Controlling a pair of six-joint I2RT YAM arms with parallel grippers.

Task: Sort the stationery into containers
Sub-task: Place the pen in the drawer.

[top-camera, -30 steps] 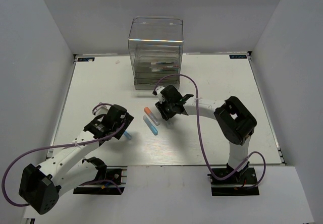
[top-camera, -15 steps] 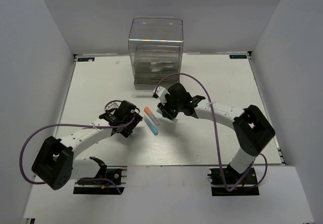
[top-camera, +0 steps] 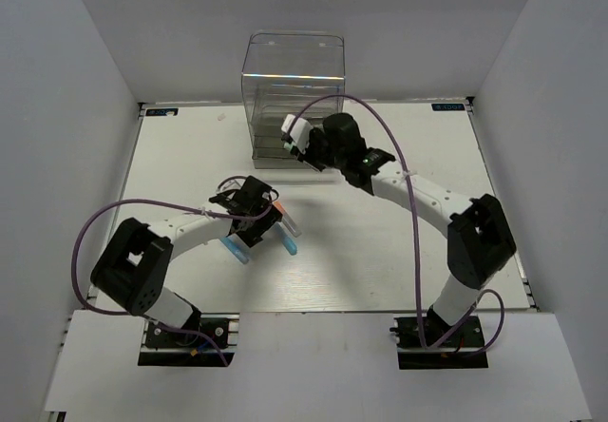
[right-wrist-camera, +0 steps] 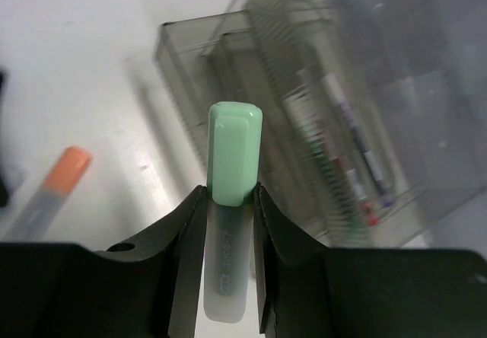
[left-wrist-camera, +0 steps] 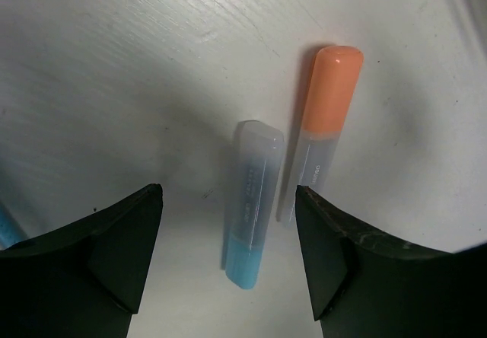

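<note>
2 wrist views clarify the overhead: right tool (right-wrist-camera: pixel 228 195) clamps mint-green marker (right-wrist-camera: pixel 235 151), left tool (left-wrist-camera: pixel 227 201) gapes above blue marker (left-wrist-camera: pixel 251 216).

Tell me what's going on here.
The right arm has its jaws shut on a mint-green marker, held at the front of the clear drawer cabinet, where some pens already lie. The left arm has its jaws open just over a light-blue marker and an orange marker lying side by side on the table. Neither is picked up yet.
</note>
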